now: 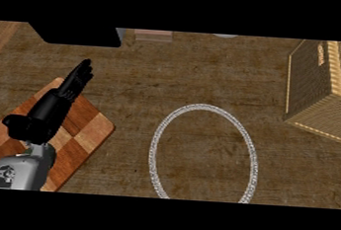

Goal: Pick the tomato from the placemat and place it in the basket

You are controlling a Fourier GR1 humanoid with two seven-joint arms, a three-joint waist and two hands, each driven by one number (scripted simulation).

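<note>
Head view, looking steeply down on a wooden desk (pixel 205 74) w/ dark brown grain.

Left hand (pixel 57 105) comes in from lower-left on a grey forearm (pixel 20 169). Fingers (pixel 79 77) straight & together, pointing up and slightly right; thumb sticks out to the left near the wrist. Nothing held, so the hand is apart/relaxed, not clamped on anything. It lies over the checkered wooden board (pixel 88 131), which sits at the left edge, rotated diagonally, w/ light & dark brown squares; fingertips reach just past the board's upper corner onto bare desk.

Right hand: doesn't show anywhere in view.

Tomato: can't see it. Nothing red on the checkered board or elsewhere on the desk; whether it's hidden under the left hand or arm, can't tell.

Middle of the desk: a thin silver-grey oval ring (pixel 204 153), wood showing inside it. It lies just right of the board, not touching.

Basket (pixel 317 91): woven, tan, box-shaped, at the right edge, partly cut off by the frame. Its inside is partly visible from here. Well apart from the hand & the board.

Top edge: a black block (pixel 76 34) at upper left and a small pinkish-brown object (pixel 152 35) beside it.
</note>
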